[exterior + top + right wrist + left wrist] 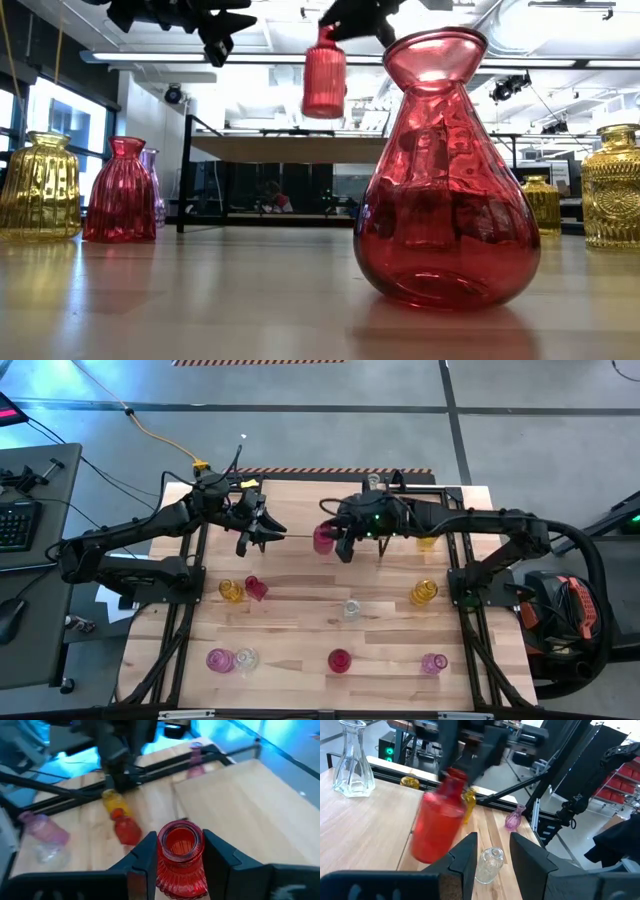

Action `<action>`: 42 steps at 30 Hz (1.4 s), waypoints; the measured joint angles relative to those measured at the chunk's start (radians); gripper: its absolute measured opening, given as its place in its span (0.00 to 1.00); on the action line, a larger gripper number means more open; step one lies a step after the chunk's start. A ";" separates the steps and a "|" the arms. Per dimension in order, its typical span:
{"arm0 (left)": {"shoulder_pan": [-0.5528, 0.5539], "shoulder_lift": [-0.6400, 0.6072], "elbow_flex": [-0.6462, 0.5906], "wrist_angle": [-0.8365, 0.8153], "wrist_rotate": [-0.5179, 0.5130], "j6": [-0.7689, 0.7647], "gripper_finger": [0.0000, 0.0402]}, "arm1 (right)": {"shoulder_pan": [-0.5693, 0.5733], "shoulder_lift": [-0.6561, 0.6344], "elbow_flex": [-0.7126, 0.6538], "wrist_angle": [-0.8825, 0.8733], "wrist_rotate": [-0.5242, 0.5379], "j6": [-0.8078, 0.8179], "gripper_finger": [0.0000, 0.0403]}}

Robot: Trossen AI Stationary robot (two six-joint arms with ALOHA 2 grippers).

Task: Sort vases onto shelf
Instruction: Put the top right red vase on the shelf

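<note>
1. At the front edge of the table, the smooth red glass vase (450, 170) stands upright in the nearest row. An arm swinging low here would topple it, and the others beside it too.
2. Mid-table, the short clear glass vase (487, 865) sits in front and to the right of the left gripper (262, 528), whose jaws are spread and empty. If you drop that arm toward it, you hit it.
3. Further back, the right gripper (181, 870) pinches the ribbed red glass vase (181, 852) at its neck, lifted clear of the table. Slick ribbed glass could slip or twist in the pinch.
4. The two grippers are near each other up there. Move either one sideways and the held vase could get knocked.
5. Farthest, the wood-topped wire-legged shelf (290, 148) has a clear glass vase on its top. If you set the vase down too close to its edge, it could tip off.
6. Count from the high view:
   - Front row: two pink, one clear, one red.
   - Middle row: two amber, one red, one clear.
   - Far area: one amber, one clear, one pink, plus the held one.
   - That gives twelve as best I can tell; the tints are hard to split.
</note>
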 joint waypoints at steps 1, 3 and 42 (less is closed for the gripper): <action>0.000 0.000 0.000 0.000 0.000 0.000 0.27 | -0.014 0.000 0.000 -0.012 0.001 0.000 0.23; 0.000 0.000 0.000 0.000 0.000 0.000 0.27 | -0.041 0.000 0.000 -0.046 0.005 -0.003 0.23; 0.000 0.000 0.000 0.000 -0.001 0.015 0.27 | -0.137 -0.214 -0.393 0.514 0.083 -0.009 0.23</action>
